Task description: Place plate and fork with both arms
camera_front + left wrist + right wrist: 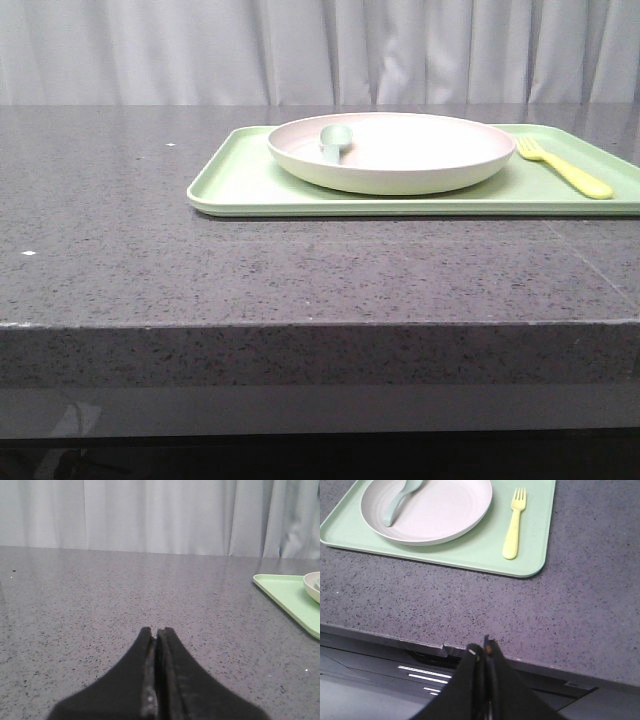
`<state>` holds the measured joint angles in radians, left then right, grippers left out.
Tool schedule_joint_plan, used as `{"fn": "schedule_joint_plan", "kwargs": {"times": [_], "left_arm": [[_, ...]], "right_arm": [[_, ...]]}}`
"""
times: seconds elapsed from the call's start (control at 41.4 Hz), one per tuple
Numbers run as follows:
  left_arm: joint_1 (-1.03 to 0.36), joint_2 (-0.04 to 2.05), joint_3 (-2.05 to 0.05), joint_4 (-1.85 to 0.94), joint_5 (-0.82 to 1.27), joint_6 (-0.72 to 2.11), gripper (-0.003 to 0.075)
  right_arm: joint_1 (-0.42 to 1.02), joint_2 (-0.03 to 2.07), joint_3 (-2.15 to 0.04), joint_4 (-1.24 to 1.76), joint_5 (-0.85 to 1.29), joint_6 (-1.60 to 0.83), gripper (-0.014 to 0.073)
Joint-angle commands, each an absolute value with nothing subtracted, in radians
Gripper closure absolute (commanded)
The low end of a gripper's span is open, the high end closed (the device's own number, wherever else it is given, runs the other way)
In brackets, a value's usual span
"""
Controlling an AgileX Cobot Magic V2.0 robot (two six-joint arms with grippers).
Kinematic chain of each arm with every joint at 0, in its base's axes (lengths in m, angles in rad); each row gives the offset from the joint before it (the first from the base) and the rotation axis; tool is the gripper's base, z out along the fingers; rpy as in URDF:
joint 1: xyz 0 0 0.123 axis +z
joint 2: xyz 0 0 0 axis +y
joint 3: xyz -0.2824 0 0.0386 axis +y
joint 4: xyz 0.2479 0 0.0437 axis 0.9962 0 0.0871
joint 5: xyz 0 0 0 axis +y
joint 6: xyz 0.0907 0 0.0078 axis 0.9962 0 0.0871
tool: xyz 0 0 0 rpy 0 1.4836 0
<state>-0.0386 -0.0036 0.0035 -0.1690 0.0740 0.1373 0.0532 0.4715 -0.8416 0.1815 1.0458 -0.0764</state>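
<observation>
One plate [392, 152], one fork [564, 167], one tray [240, 180], seemingly one spoon [333, 140]

Tray [250, 180]: right end cut off in front view; spoon [333, 140] handle hidden behind plate [400, 165] rim; plate mostly cropped in left wrist view.

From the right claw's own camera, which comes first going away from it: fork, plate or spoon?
1. The fork, on the tray's bare strip beside the plate, nearest the right gripper.
2. The plate, mid-tray.
3. The spoon, in the plate's left side.
</observation>
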Motion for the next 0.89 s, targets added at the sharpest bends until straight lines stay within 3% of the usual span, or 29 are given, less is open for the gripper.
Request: {"fn": "schedule_joint_plan", "kwargs": {"times": [0.0,0.193,0.87], "left_arm": [[-0.037,-0.027,0.011,-0.199,-0.014,0.141,0.0741],[-0.037,-0.029,0.011,-0.069,-0.014,-0.025,0.0741],[-0.037,-0.029,0.011,-0.084,-0.016,-0.006,0.0741]], "right_arm": [[0.053,0.477,-0.864,0.190,0.986,-0.075,0.0711],[0.053,0.477,-0.864,0.190,0.986,-0.075,0.0711],[0.053,0.477,-0.864,0.190,0.986,-0.075,0.0711]]}}
